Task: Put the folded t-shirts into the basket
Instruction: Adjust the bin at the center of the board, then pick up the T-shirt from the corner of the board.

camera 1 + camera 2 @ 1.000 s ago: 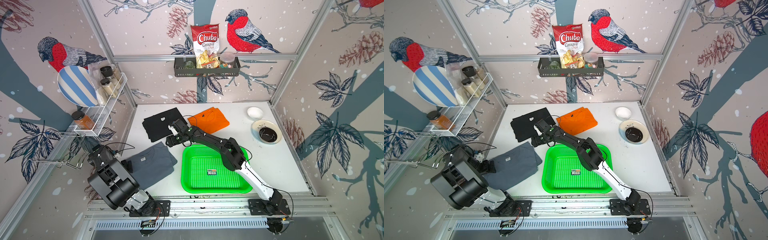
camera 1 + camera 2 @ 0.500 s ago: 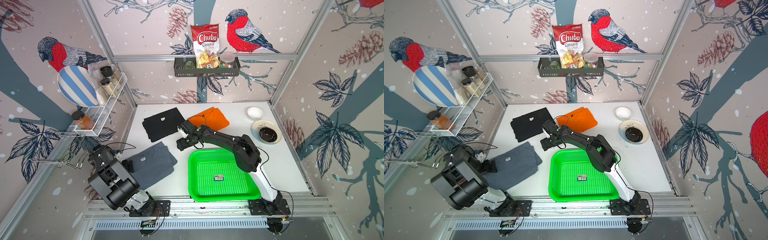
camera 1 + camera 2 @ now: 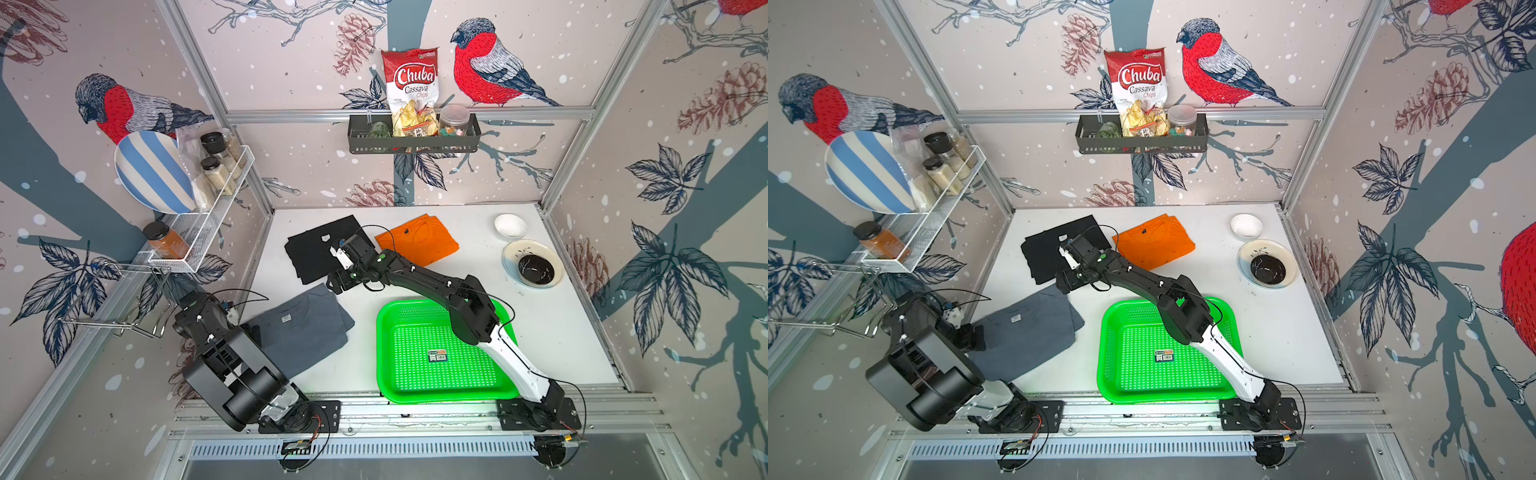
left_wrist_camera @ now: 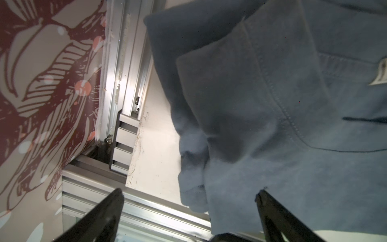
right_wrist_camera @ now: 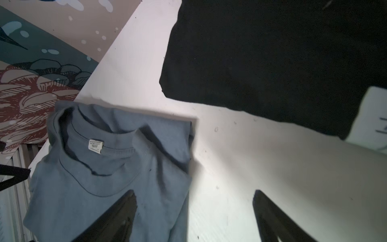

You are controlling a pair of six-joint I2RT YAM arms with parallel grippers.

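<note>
Right arm (image 3: 424,279) overhangs the rim of the green basket (image 3: 449,395). Only wrist views show jaws apart: right gripper (image 5: 194,194) between grey t-shirt (image 5: 104,167) and black t-shirt (image 5: 272,62), left gripper (image 4: 189,190) (holding nothing) at the grey one's edge.

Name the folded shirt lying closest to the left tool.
The slate grey-blue t-shirt: the open left tool sits right at its edge, while the black t-shirt and orange t-shirt lie farther back.
</note>
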